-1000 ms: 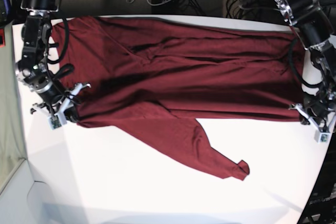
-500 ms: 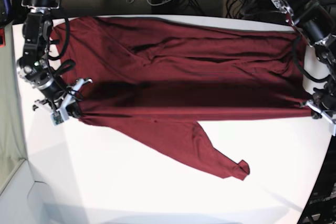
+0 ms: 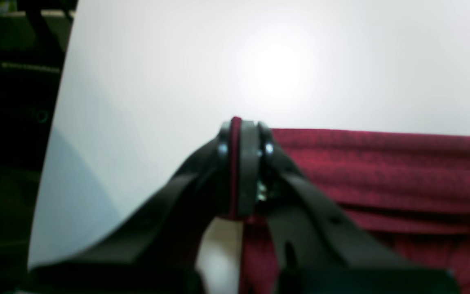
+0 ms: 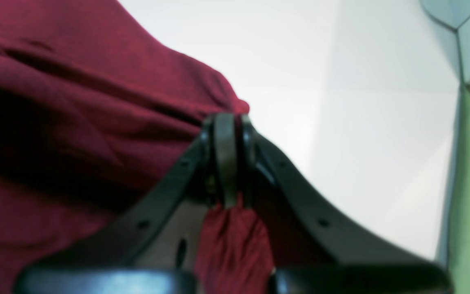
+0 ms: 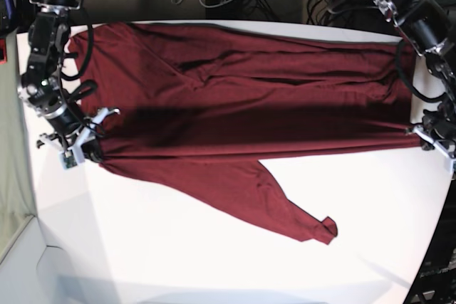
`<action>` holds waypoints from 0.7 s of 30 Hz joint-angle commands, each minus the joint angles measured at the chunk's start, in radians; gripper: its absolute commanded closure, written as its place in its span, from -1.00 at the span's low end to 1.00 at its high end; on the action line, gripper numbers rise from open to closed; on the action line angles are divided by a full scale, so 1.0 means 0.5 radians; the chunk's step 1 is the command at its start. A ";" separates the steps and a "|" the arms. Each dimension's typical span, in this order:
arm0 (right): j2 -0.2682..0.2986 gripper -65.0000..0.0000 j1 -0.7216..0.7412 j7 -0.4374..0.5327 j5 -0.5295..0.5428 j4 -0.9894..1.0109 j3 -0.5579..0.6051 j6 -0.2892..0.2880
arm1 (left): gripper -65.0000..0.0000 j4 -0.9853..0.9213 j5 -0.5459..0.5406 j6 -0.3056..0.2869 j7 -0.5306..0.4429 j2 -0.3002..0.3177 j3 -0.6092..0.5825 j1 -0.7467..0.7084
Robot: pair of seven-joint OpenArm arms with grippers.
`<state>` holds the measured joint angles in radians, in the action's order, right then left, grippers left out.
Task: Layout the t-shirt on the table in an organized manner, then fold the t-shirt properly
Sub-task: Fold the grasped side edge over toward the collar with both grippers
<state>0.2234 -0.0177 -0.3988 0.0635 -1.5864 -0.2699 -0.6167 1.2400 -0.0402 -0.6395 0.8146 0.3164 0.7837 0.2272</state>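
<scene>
1. Left wrist view: the left gripper is clamped tight on an edge of the dark red thin knit t-shirt, which lies on the plain white smooth bench.
2. Right wrist view: the right gripper pinches a bunched fold of the t-shirt above the bench.
3. Base view: the t-shirt stretches between the right gripper and the left gripper; one sleeve trails toward the near bench edge.

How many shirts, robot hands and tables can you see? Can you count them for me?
Dark red t-shirt: 1
Robot hands: 2, the left gripper and the right gripper, both pinching the shirt
White table: 1
Total: 4
</scene>
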 commanded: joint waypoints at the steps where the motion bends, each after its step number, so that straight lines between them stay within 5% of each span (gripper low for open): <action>1: 0.018 1.00 0.003 0.044 0.016 -0.063 -0.017 0.004 | 0.99 0.041 -0.007 0.013 -0.038 0.050 0.008 0.017; 21: -0.040 1.00 -0.344 0.047 0.016 -0.339 -0.017 0.004 | 0.99 0.145 -0.007 0.013 -0.041 0.050 0.011 -0.198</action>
<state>0.1913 -0.1959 -0.4030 0.0597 -1.7340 -0.2722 -0.6212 1.2922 -0.0429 -0.6392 0.8085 0.3183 0.7841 0.1192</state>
